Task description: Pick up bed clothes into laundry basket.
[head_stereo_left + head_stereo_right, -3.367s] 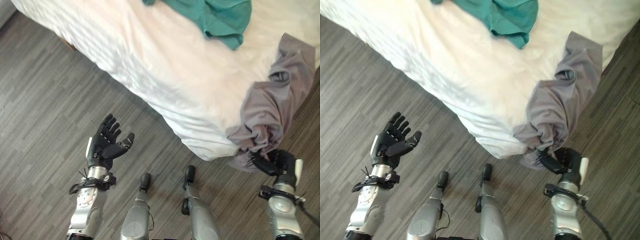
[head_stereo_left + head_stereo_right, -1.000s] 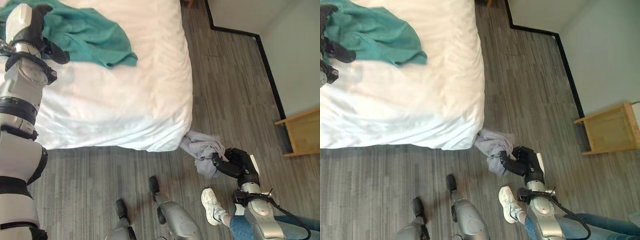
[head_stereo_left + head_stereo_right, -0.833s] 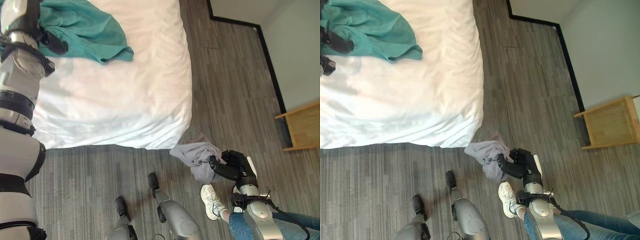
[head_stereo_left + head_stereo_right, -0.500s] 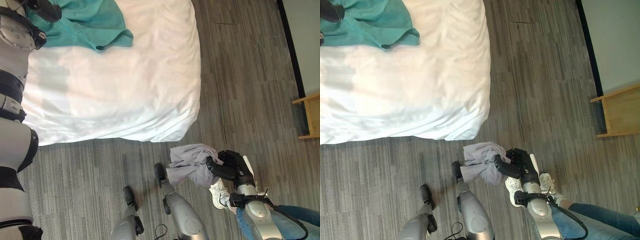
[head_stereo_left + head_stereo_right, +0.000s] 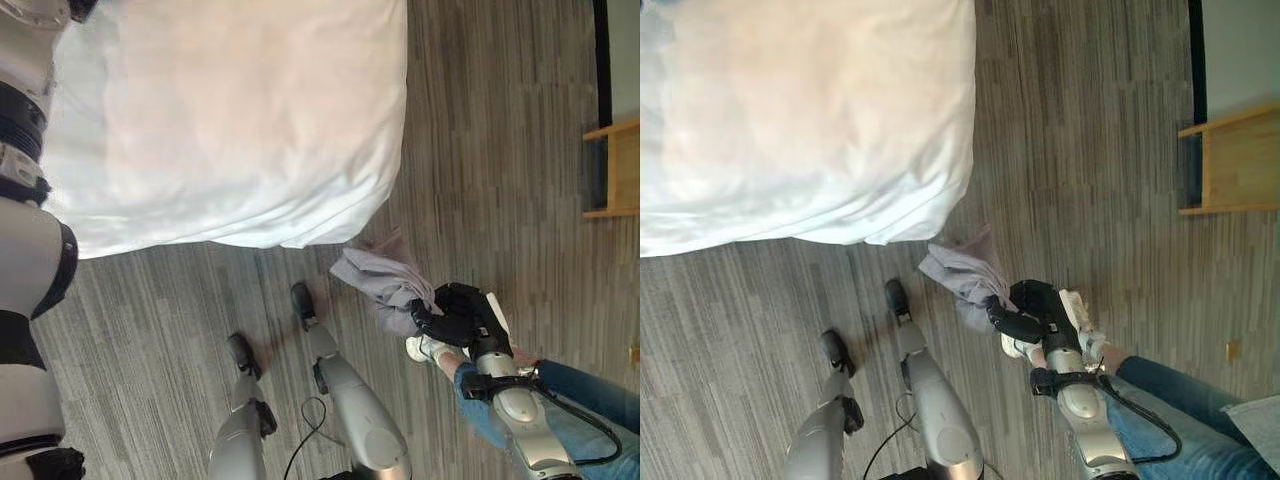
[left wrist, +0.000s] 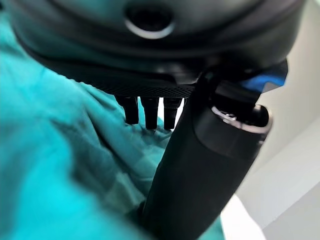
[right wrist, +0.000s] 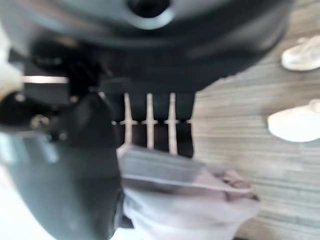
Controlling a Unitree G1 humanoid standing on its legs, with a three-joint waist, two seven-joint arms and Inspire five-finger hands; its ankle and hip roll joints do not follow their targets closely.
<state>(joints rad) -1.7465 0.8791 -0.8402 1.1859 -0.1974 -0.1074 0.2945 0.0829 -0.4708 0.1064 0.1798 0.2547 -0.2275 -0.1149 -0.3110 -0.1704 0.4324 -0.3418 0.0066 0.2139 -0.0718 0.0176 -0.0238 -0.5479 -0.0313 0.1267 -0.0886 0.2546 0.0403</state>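
A crumpled grey garment (image 5: 380, 280) hangs over the wood floor just off the corner of the white bed (image 5: 230, 120). My right hand (image 5: 458, 318) is shut on its lower end. The right wrist view has the same grey cloth (image 7: 200, 200) bunched between my curled fingers (image 7: 150, 125) and thumb. My left arm runs up the left edge of the left eye view, out past the top. In the left wrist view a teal garment (image 6: 60, 150) lies bunched under my left hand (image 6: 200, 165), whose thumb and fingers (image 6: 150, 112) are open over the cloth.
A person in blue jeans (image 5: 1180, 410) and white shoes (image 5: 425, 350) stands right behind my right arm. A low wooden piece of furniture (image 5: 615, 170) stands by the dark skirting at the far right. Grey plank floor (image 5: 150, 320) spreads around the bed.
The whole view has swung, so the teal garment has left the eye views. The grey garment has come off the bed's corner and now hangs in my right hand over the floor.
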